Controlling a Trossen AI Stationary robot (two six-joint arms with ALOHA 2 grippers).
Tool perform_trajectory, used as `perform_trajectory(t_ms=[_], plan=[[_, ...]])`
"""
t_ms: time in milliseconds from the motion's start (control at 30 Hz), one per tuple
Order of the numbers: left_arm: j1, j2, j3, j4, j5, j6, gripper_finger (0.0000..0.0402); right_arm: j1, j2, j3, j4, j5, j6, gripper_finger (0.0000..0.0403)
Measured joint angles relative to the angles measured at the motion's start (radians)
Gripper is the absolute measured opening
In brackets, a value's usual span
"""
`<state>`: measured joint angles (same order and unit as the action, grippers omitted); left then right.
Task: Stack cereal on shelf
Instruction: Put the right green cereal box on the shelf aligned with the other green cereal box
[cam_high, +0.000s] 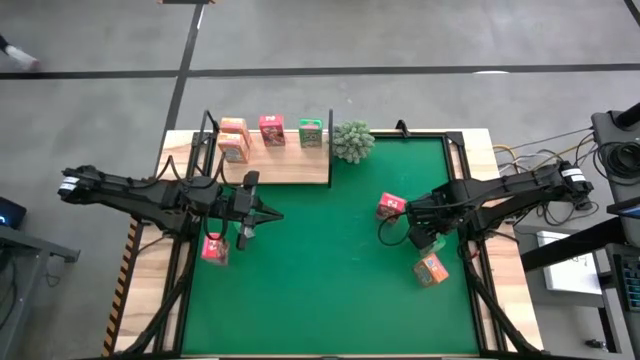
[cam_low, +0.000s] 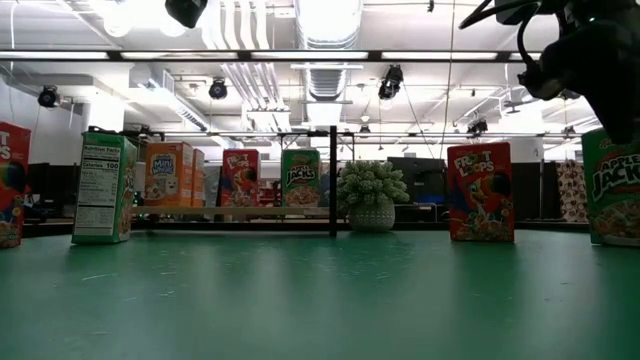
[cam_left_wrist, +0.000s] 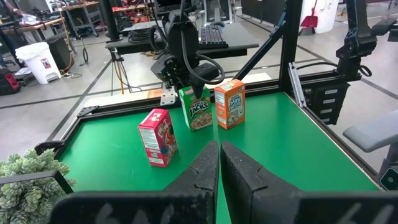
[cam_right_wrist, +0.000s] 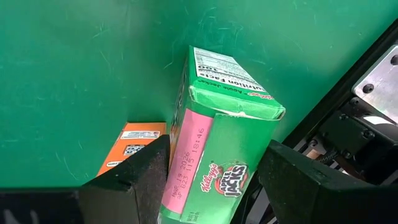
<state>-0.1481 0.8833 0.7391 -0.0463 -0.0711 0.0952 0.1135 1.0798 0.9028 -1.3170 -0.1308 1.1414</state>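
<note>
Item one, the right gripper (cam_right_wrist: 211, 180): your right wrist view shows its two dark fingers spread, one on each side of a green cereal box (cam_right_wrist: 221, 134), which stands upright on the green mat (cam_right_wrist: 74, 68); whether the pads press its faces you cannot tell. An orange box (cam_right_wrist: 134, 146) stands upright on the mat just beside it, partly hidden by a finger. In the high view this right gripper (cam_high: 425, 235) sits at the right of the frame and covers most of the green box; there you also see a pink-red box (cam_high: 390, 207) just to its upper left and the orange box (cam_high: 431, 269) just below it. Item two, the left gripper (cam_high: 245, 222): centre-left in the high view, fingers pressed together and gripping nothing, confirmed in your left wrist view, where the closed fingers (cam_left_wrist: 239, 177) point across the mat at the same three boxes. A further pink-red box (cam_high: 214, 249) lies on the mat just below this gripper. Item three, the shelf (cam_high: 290, 170): upper left of the high view, carrying orange cereal (cam_high: 233, 140), a pink-red box (cam_high: 271, 130) and a green box (cam_high: 311, 132) in a row along its far edge. A bushy plant (cam_high: 352, 140) stands beside its right end. The low view also shows the printed box fronts and the shelf's thin black upright (cam_low: 333, 180).
</note>
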Motion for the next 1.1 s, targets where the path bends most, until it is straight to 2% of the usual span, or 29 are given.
perform_trajectory(t_ms=[267, 533, 733, 867, 1100], plan=[[0.0, 0.0, 0.0, 0.0, 0.0, 0.0, 0.0, 0.0, 0.0, 0.0, 0.009, 0.005, 0.003, 0.0215], [0.0, 0.0, 0.0, 0.0, 0.0, 0.0, 0.0, 0.0, 0.0, 0.0, 0.021, 0.02, -0.002, 0.0168], [0.0, 0.0, 0.0, 0.0, 0.0, 0.0, 0.0, 0.0, 0.001, 0.015, 0.013, 0.023, -0.024, 0.0158], [0.0, 0.0, 0.0, 0.0, 0.0, 0.0, 0.0, 0.0, -0.007, 0.065, -0.008, 0.037, -0.028, 0.0161], [0.0, 0.0, -0.001, 0.0, 0.0, 0.0, 0.0, -0.001, -0.01, 0.251, -0.223, 0.134, -0.008, 0.0155]])
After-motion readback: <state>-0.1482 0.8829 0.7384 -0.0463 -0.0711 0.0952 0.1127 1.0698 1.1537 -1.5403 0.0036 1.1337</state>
